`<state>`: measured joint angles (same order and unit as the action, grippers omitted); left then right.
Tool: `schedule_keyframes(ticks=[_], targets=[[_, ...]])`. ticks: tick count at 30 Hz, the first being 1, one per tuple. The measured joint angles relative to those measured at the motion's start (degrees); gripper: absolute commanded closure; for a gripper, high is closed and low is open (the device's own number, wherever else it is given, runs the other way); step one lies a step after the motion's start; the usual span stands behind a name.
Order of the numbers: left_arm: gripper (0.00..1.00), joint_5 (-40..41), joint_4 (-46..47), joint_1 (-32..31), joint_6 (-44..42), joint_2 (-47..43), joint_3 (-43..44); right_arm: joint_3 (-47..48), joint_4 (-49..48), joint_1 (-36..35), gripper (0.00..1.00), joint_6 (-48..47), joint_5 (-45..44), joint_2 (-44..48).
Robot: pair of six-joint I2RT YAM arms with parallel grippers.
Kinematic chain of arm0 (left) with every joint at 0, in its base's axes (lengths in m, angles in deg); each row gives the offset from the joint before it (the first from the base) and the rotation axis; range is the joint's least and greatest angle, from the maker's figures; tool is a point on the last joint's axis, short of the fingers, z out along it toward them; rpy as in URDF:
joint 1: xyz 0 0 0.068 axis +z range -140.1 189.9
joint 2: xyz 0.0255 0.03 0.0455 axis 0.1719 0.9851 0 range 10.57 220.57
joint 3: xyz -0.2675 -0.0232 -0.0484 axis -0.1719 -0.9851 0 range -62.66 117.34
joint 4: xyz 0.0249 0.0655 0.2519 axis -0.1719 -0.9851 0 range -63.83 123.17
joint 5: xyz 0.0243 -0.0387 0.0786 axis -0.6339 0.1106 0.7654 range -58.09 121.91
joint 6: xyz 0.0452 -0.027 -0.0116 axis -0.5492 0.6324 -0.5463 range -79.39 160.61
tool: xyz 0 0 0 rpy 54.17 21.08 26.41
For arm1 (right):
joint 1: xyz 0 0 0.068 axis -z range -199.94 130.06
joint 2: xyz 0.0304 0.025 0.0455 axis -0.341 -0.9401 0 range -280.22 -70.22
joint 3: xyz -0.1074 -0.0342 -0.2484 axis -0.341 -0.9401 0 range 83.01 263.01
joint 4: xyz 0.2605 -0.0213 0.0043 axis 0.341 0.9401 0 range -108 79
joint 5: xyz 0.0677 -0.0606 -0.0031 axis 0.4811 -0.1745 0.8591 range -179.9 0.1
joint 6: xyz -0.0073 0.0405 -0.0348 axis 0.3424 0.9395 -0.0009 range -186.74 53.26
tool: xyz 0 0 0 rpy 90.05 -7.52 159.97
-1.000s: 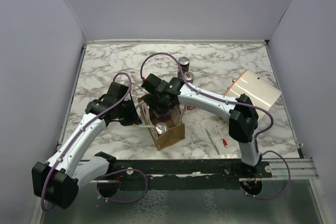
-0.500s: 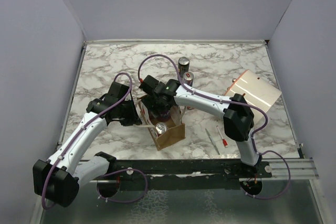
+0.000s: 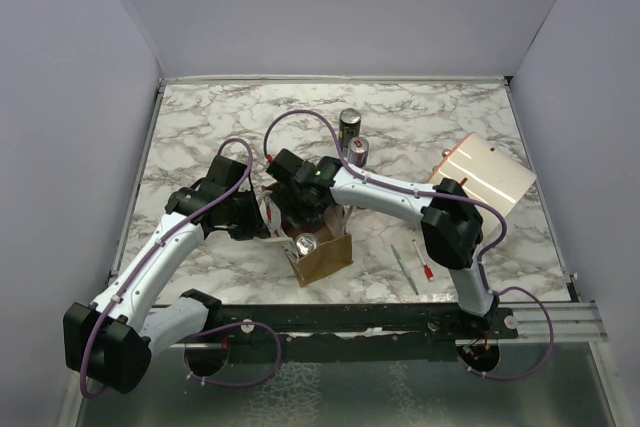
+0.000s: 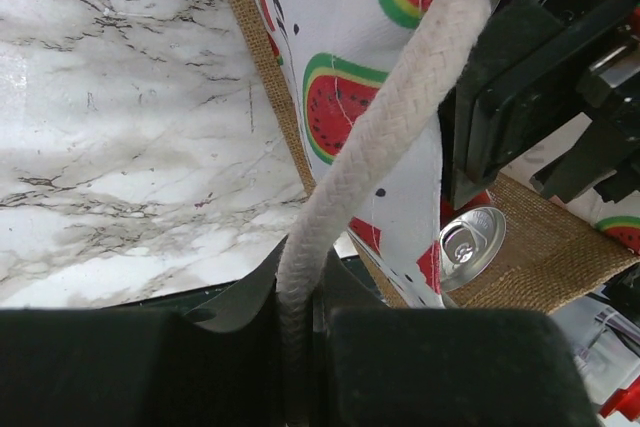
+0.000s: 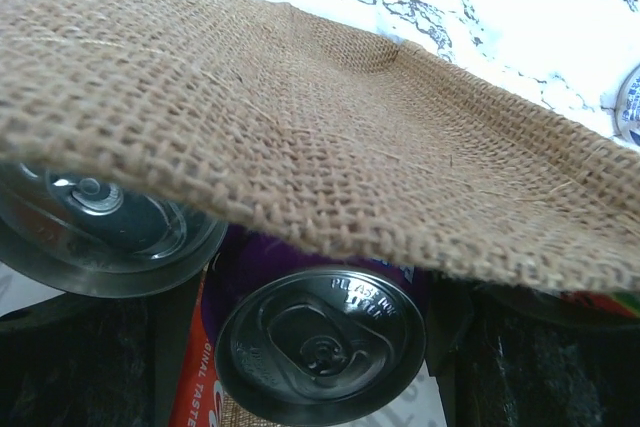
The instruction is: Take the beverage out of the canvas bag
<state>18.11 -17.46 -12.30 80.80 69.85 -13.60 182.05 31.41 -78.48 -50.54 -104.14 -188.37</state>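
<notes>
The tan canvas bag (image 3: pixel 325 255) stands upright mid-table; the left wrist view shows its burlap wall (image 4: pixel 262 67) and watermelon-print lining. My left gripper (image 3: pixel 262 219) is shut on the bag's white rope handle (image 4: pixel 385 137), clamped between its fingers (image 4: pixel 298 332). My right gripper (image 3: pixel 300 209) reaches down into the bag's far end. In the right wrist view its jaws (image 5: pixel 310 347) stand open on both sides of a purple beverage can (image 5: pixel 320 357), under the burlap rim (image 5: pixel 300 147). A second can (image 5: pixel 100 217) sits beside it. Another silver can (image 3: pixel 306 244) stands in the bag's near end.
Two cans (image 3: pixel 349 125) (image 3: pixel 359 150) stand on the marble behind the bag. A cream cylinder with red lines (image 3: pixel 485 172) lies at the right. Two pens (image 3: pixel 405 269) (image 3: pixel 423 260) lie right of the bag. Walls enclose the table.
My right arm's elbow and wrist have shifted a little left over the bag. My left gripper has kept hold of the rope handle in place.
</notes>
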Motion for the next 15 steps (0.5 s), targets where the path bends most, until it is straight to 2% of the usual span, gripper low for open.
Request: schedule_keyframes(ticks=[7, 15], targets=[[1.00, 0.0, 0.1, 0.0, 0.4, -0.3, 0.0, -0.7, -0.4, 0.0, 0.27, 0.0, 0.0, 0.0], [1.00, 0.0, 0.5, 0.0, 0.9, -1.5, 0.0, -0.4, 0.2, 0.0, 0.50, -0.8, 0.1, 0.2]])
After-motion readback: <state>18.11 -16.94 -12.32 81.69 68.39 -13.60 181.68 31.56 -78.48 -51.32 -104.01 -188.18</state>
